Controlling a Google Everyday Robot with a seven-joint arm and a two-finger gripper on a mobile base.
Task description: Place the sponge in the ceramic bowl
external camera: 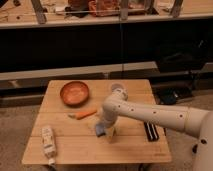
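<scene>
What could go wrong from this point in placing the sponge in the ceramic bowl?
1. The end effector is down at the sponge and partly hides it. Whether the grip is secure cannot be seen, so the sponge might slip out on lifting.
2. The carrot lies between the sponge and the ceramic bowl; a low carry could knock it.
3. The clear cup stands close behind the arm and might get bumped.

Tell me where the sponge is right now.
In camera view, the sponge is near the table's middle, at the gripper, just right of and nearer the camera than the carrot, apart from the bowl at the far left.
</scene>
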